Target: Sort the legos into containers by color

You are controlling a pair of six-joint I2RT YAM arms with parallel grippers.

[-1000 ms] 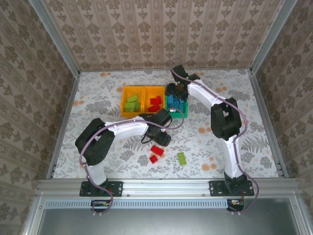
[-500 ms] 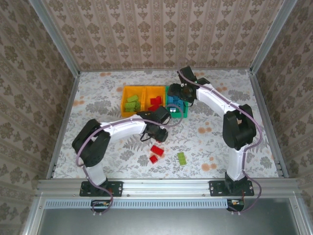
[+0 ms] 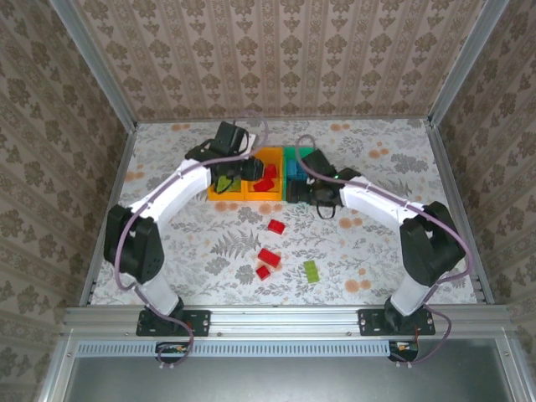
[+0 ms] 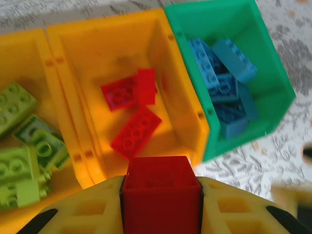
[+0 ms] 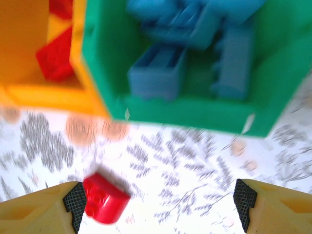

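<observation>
Looking through the left wrist camera, we find the left fingers (image 4: 87, 209) clenched on a red brick (image 4: 161, 195) over the near edge of the middle orange-yellow bin (image 4: 97, 58), while the neighbouring bin (image 4: 19, 58) of lime green bricks (image 4: 19, 146) is cut off at the frame edge. The right fingers (image 5: 44, 214) stand released above the bench (image 5: 195, 161) beside the green bin (image 5: 195, 114), whose blue bricks (image 5: 156, 73) are blurred. Three loose red bricks (image 3: 268, 256) and one green brick (image 3: 311, 270) lie on the bench.
</observation>
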